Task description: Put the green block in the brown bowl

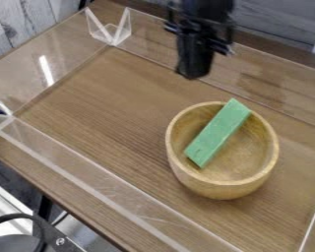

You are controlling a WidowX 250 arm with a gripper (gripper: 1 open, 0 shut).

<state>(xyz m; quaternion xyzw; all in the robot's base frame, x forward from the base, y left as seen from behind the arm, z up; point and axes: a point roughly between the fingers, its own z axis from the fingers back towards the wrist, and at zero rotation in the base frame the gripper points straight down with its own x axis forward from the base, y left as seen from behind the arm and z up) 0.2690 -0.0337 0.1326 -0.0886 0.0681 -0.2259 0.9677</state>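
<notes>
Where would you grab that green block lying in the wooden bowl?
Grip the green block across its narrow width near the raised upper end on the brown bowl rim, coming from above. It lies tilted, its long flat sides exposed there; the lower end sits down inside.

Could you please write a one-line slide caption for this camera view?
Green block lying tilted inside the brown bowl, with the shut gripper above the wooden table.

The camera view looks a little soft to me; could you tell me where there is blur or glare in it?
In the camera view the gripper is smeared by motion blur, so its fingers cannot be told apart; the green block and the brown bowl look fairly sharp; white glare streaks lie on the clear wall at the left and on the folded clear piece at the top.
</notes>
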